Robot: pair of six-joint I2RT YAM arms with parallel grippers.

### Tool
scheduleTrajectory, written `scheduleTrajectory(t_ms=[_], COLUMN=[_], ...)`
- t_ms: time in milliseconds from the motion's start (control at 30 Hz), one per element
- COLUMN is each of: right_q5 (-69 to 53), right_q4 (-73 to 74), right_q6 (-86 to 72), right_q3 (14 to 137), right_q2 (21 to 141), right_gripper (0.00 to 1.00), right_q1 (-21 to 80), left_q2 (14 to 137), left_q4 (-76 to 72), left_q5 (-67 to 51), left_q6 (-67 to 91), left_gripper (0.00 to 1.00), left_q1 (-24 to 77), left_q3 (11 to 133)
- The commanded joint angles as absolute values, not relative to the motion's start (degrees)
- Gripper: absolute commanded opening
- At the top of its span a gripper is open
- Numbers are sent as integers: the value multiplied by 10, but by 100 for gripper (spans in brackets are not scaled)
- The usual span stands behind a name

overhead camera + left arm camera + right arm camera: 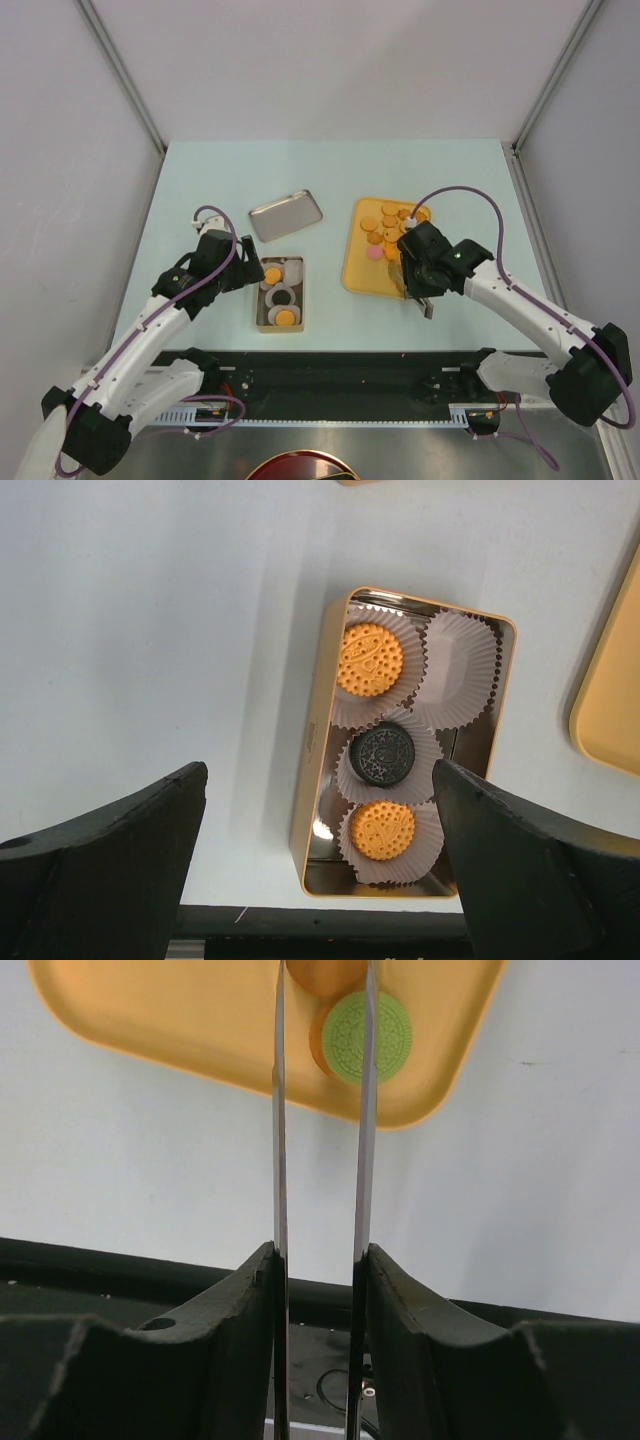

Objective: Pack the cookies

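Observation:
An open gold tin [262, 300] holds white paper cups. Three cups hold cookies: an orange one [370, 659], a black one [381, 754] and an orange one [382, 829]. One cup [462, 663] is empty. My left gripper [318, 770] [250, 262] is open and empty, just above and left of the tin. Several loose cookies [385, 225] lie on the orange tray [360, 275]. My right gripper [320, 1255] is shut on metal tongs [279, 1110]. The blades reach over the tray's near corner, either side of an orange cookie [320, 972], beside a green cookie [372, 1038].
The tin's silver-looking lid [286, 214] lies upturned behind the tin. The table's black front rail [340, 365] runs close in front of both grippers. The tray's edge [600, 720] shows to the right of the tin.

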State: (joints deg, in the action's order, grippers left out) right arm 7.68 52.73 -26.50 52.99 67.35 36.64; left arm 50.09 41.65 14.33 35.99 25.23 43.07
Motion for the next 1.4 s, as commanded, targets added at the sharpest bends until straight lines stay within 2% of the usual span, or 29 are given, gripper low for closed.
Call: scheduleTrajectory(t_ms=[0,300,633,1367], right_q5=[93,126,113,71], right_q4=[555,585,488,435], right_q6=[-280,-313,-318,-264], right_q3=[603,700,756,853], right_q2=[642,657,755,926], right_gripper=[37,36,36,37], right_q1=[395,488,595,618], left_q2=[494,493,490,490], left_q4=[407,410,414,413], left_q5=[142,147,149,142], left_q6=[361,364,366,365], left_gripper=[100,100,100,100], left_q1=[256,256,256,256], left_q3=[430,432,432,432])
